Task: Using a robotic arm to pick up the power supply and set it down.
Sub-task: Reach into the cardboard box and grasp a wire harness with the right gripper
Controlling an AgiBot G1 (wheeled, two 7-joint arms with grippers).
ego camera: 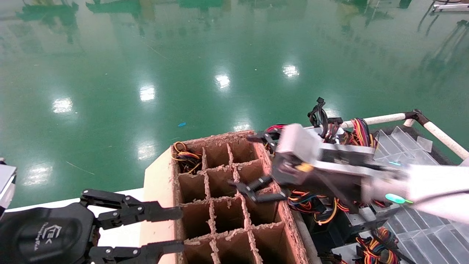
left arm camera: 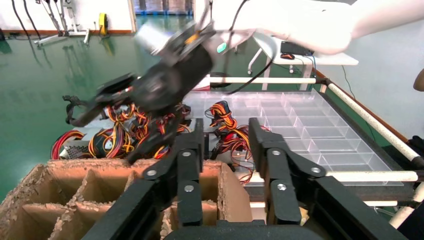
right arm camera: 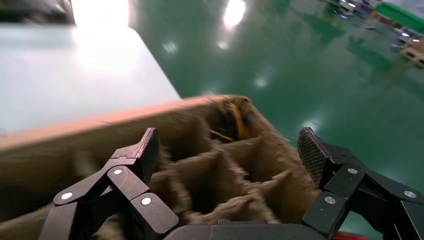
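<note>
Cardboard divider box [ego camera: 161,183] showing wire bundle [ego camera: 186,157] sitting in far corner cell; right gripper [ego camera: 256,165] hovering above, fingers apart, gripping nothing; left gripper [ego camera: 172,231] half-closed and closing beside box.

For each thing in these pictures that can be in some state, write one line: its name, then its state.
right end effector: open, empty, above the box
left end effector: half-closed and closing, empty, beside the box
cardboard divider box: open-topped, wires in one far corner cell
power supplies: piled right of the box
clear tray: empty cells

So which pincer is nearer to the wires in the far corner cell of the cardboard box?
The right pincer: it hangs open over the divided cardboard box, a few cells from the wires. The left pincer is half-closed at the box's left edge, farther away.
</note>
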